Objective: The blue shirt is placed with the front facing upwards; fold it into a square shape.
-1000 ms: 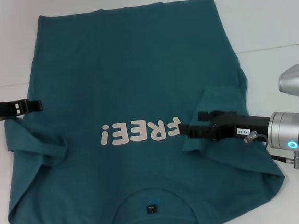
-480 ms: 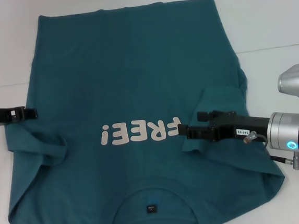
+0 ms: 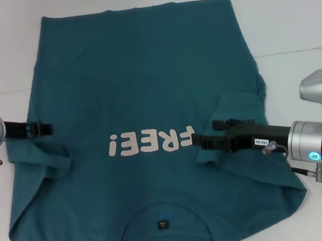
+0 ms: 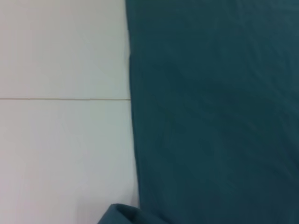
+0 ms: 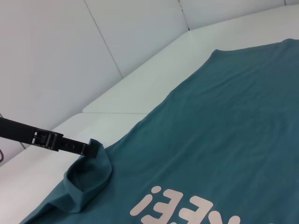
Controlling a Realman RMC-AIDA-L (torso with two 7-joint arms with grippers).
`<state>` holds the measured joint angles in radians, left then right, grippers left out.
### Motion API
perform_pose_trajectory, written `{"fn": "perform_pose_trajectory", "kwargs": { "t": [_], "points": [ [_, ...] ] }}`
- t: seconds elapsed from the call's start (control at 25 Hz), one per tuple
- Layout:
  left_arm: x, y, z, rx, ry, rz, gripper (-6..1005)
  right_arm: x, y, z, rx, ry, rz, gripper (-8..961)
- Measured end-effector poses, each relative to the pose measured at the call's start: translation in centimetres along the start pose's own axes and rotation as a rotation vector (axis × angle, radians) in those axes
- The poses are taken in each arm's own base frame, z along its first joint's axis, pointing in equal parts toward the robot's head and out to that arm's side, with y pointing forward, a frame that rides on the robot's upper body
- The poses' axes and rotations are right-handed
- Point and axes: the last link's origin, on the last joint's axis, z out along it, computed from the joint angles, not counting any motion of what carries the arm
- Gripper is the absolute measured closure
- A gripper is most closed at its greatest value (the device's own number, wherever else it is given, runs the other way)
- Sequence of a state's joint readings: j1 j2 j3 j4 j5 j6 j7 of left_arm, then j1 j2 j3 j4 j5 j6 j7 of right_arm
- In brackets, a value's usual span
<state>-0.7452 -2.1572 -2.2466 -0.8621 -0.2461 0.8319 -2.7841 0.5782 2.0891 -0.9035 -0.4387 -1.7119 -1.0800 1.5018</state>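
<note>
Lying flat, print side up, on the white surface (image 3: 286,8): one large dark teal-blue short-sleeved cotton shirt (image 3: 141,83) with whitish "FREE!" lettering (image 3: 150,141), collar and small black neck label (image 3: 163,224) nearest the robot, hem at the far end.

- Sleeves: both turned inward over the body panel, the left one bunched, the right one mostly flat.
- Right gripper (image 3: 198,142): low over the folded-in right sleeve (image 3: 228,120), tips by the end of the lettering. The fingers are parted and pinch no cloth.
- Left gripper (image 3: 48,128): at the shirt's left edge, tip touching or just above the raised loop of the left sleeve (image 5: 86,184). Finger opening cannot be told, but there is no hold on the cloth.

Risks, as judged:
- Withdrawing with cloth snagged would drag a sleeve back out and undo the fold.
- A pinch through both layers would lift the body panel and skew the whole garment.
- The puffed left sleeve may spring open unless pressed.

Room: open white surface to the left, right and beyond the hem. The collar end lies at the near border of the head view, so little margin shows there.
</note>
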Motion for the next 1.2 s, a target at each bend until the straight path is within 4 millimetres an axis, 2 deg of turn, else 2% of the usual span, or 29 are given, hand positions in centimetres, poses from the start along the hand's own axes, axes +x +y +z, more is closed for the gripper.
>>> {"fn": "perform_pose_trajectory", "kwargs": {
  "t": [1.2],
  "points": [
    [-0.52,-0.55,0.26,0.058,-0.018,0.054,264,-0.20,-0.01,0.20,0.003,0.000,0.001,13]
  ]
}}
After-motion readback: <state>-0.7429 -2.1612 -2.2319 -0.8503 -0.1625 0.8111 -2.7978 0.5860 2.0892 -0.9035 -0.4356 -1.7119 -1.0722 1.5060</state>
